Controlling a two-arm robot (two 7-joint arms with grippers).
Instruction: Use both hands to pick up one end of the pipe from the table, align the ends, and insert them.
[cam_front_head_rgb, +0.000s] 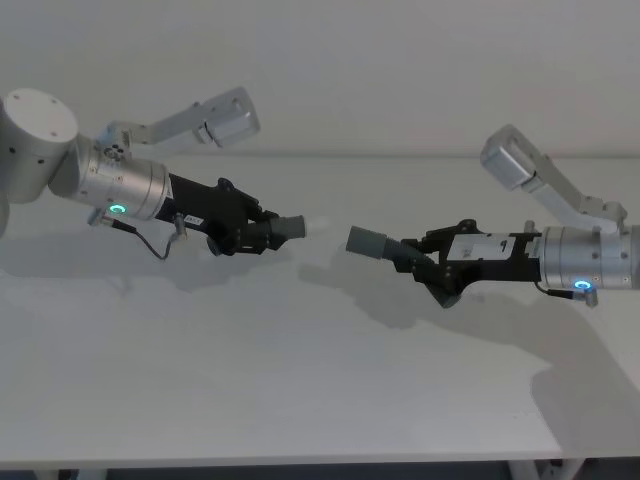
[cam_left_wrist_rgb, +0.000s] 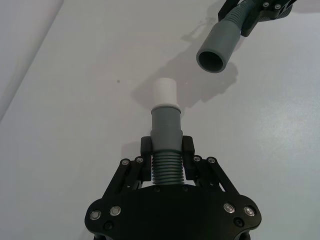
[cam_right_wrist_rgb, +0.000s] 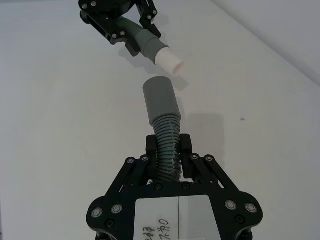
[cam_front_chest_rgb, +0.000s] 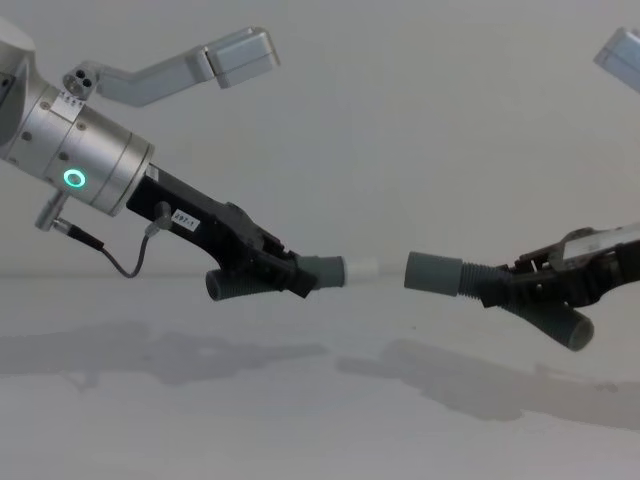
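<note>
As both arms reach inward above the white counter, I see the left gripper angled down toward the middle, clamped on the ribbed section of one grey pipe piece whose white tip points at its mate. The right gripper comes in from the opposite side, nearly level, its fingers closed around the corrugated part of the other pipe piece, open socket facing left. The two ends hang in the air near each other, a small gap between them, roughly in line but not joined.
</note>
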